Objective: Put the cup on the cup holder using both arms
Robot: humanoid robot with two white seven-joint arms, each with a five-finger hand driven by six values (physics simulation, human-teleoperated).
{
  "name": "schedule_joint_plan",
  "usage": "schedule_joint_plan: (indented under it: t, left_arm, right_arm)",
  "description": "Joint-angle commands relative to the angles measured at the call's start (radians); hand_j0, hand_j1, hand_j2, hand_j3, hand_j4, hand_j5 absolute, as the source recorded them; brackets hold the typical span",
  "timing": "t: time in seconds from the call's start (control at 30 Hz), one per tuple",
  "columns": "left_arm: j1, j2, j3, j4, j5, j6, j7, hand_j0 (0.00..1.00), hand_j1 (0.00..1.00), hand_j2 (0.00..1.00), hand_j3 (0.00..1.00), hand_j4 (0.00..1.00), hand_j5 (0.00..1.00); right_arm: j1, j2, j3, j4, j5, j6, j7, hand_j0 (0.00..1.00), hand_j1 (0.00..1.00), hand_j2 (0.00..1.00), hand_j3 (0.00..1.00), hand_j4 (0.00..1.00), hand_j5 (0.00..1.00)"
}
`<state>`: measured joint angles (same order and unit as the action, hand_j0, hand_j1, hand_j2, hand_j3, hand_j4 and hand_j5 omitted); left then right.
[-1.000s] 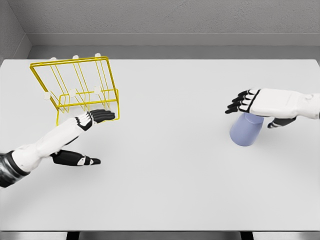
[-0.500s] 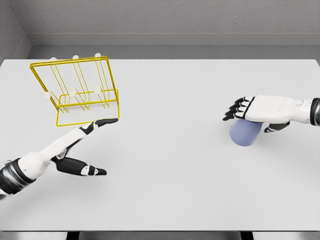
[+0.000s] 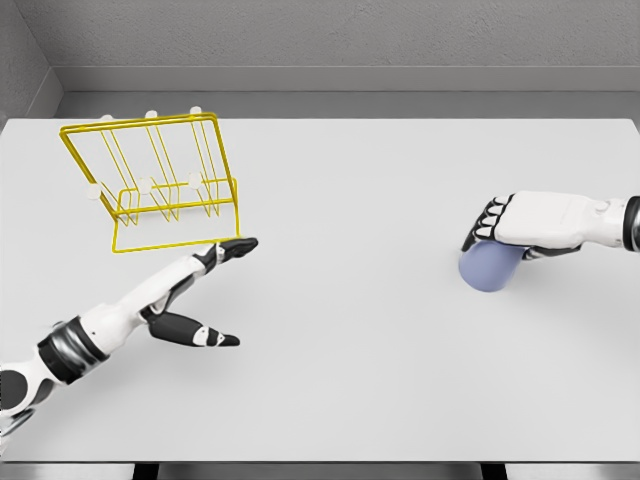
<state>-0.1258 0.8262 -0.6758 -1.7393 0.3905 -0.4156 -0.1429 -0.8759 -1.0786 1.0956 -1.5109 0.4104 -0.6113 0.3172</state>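
A bare simulated test room, not a lived-in place: a plain white desk (image 3: 330,380) fills the view, backed by flat grey walls (image 3: 340,35) with a uniform rendered texture. Its surfaces look unmarked and evenly lit, perhaps a lab-style mock-up.

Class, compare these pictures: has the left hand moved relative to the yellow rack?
Yes. The left hand has slid right, its fingertips now past the rack's right corner instead of in front of it.
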Motion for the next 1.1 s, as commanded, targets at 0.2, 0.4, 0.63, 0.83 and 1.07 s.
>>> schedule_joint_plan:
  t: [0.2,0.4,0.63,0.83,1.07]
  left_arm:
    - [0.000,-0.042,-0.016,0.012,0.143,0.029,0.000,1.00,1.00,1.00,1.00,1.00,1.00]
    - [-0.025,-0.068,-0.025,0.007,0.243,0.189,-0.015,1.00,1.00,1.00,1.00,1.00,1.00]
    - [-0.034,-0.090,-0.039,0.020,0.232,0.193,-0.017,1.00,1.00,1.00,1.00,1.00,1.00]
    - [-0.035,-0.111,-0.059,0.052,0.229,0.192,-0.015,1.00,1.00,1.00,1.00,1.00,1.00]
    - [-0.037,-0.122,-0.060,0.075,0.212,0.185,-0.015,1.00,1.00,1.00,1.00,1.00,1.00]
  right_arm:
    - [-0.002,-0.003,-0.008,-0.002,-0.002,0.000,-0.001,0.60,0.60,0.60,0.60,0.60,0.60]
    - [-0.006,-0.017,-0.036,-0.011,-0.013,0.000,-0.001,0.53,0.53,0.53,0.53,0.53,0.53]
    - [-0.008,-0.052,-0.100,-0.129,-0.012,0.000,0.045,0.49,0.49,0.49,0.49,0.49,0.49]
    - [-0.023,-0.041,-0.108,-0.242,-0.009,0.000,0.062,0.49,0.49,0.49,0.49,0.49,0.49]
    - [-0.046,0.052,-0.106,-0.255,-0.013,0.000,0.095,0.49,0.49,0.49,0.49,0.49,0.49]
